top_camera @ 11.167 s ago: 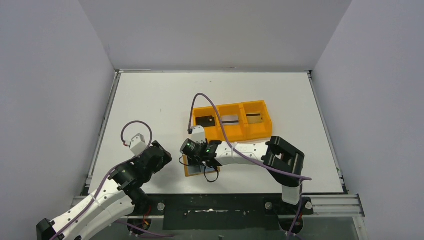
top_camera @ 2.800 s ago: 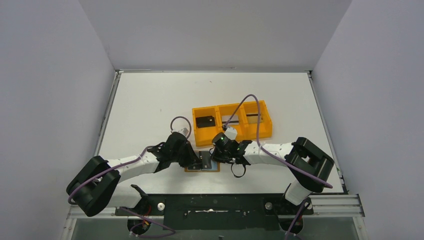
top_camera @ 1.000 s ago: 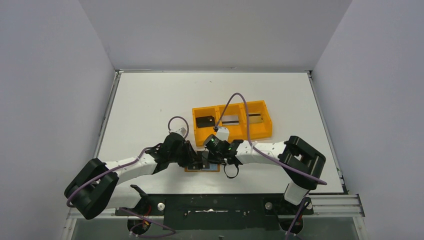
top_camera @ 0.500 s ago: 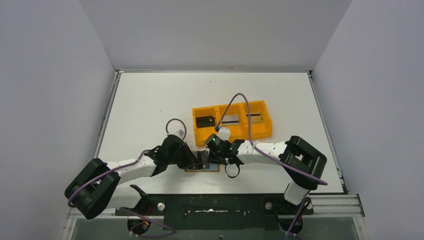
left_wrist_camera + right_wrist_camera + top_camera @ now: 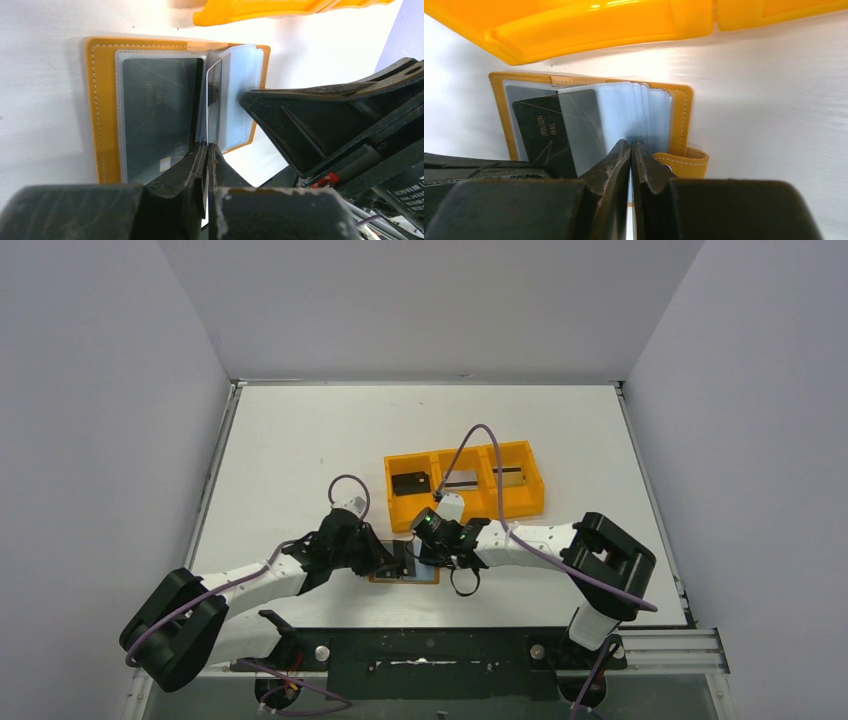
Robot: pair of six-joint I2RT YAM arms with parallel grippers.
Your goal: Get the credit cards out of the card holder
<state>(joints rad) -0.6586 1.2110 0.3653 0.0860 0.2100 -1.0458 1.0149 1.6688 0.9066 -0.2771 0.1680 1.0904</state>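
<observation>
The left gripper (image 5: 393, 562) and right gripper (image 5: 421, 558) flank the holder (image 5: 102, 100). The tray (image 5: 500, 504) blocks just behind it. The table (image 5: 400, 602) in front is open.

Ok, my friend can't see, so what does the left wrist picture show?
The left gripper pinches a card partly pulled out of its clear pocket in the open card holder. A dark card lies flat in a pocket beside it, and the right gripper reaches in opposite.

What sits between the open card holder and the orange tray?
Nothing: only a bare strip of white table separates the card holder from the orange tray, clearest in the right wrist view.
</observation>
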